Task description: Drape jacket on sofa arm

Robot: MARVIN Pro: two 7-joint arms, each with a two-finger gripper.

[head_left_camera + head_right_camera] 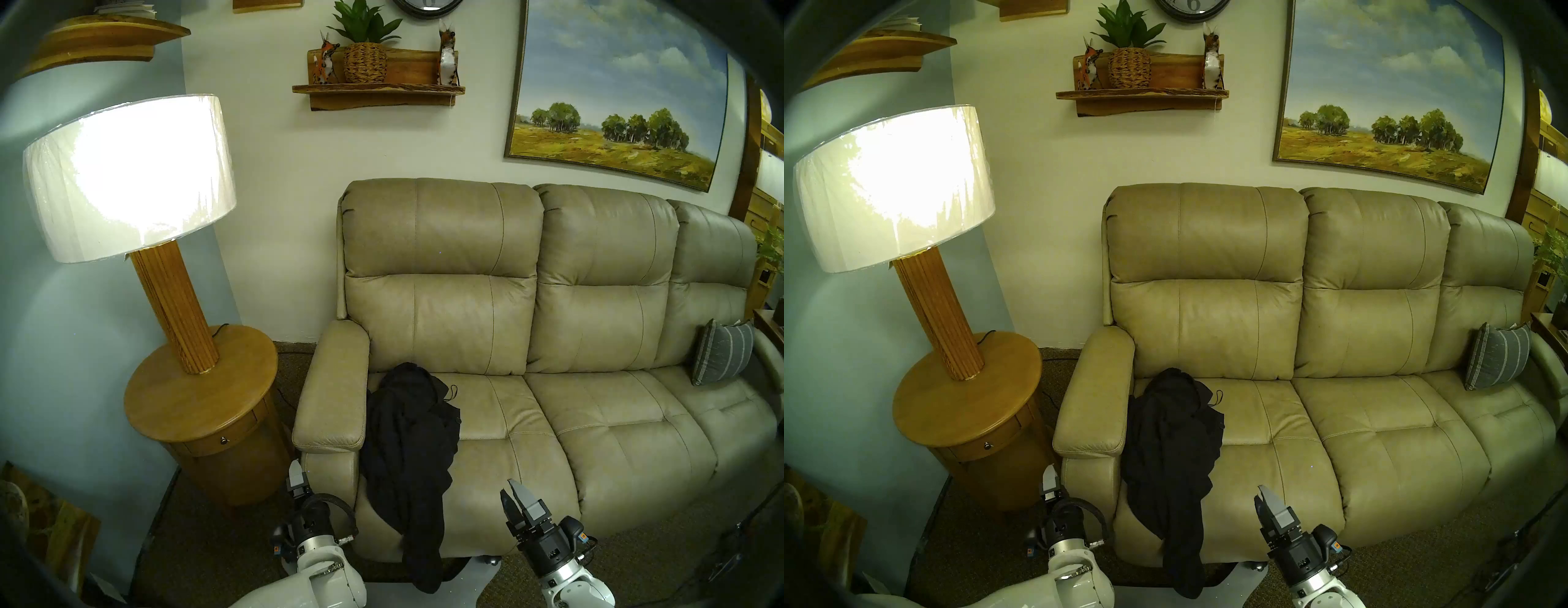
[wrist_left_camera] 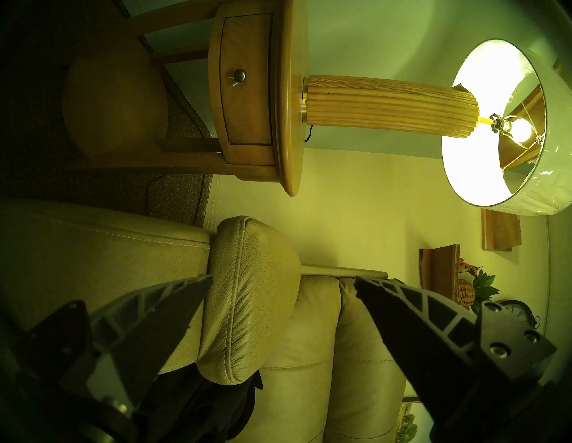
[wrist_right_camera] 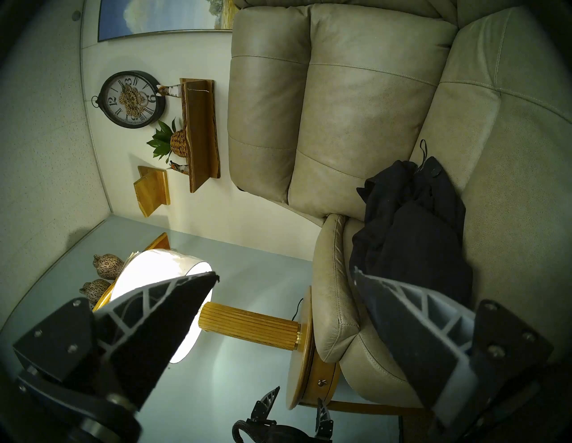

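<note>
The black jacket [image 1: 407, 458] lies crumpled on the leftmost seat cushion, right against the sofa arm [image 1: 335, 395]. Its lower part hangs over the seat's front edge down to the floor. A thin drawcord loops out at its far side. The beige leather arm is bare. My left gripper [image 1: 295, 469] is open and empty, low in front of the arm's front end, left of the jacket. My right gripper [image 1: 511, 488] is open and empty in front of the seat, right of the hanging jacket. The right wrist view shows the jacket [image 3: 411, 235] beside the arm [image 3: 334, 278].
A round wooden side table [image 1: 199, 399] with a lit lamp [image 1: 127, 178] stands close to the left of the sofa arm. A striped grey cushion [image 1: 721, 356] sits at the sofa's far right end. Carpet lies in front of the sofa.
</note>
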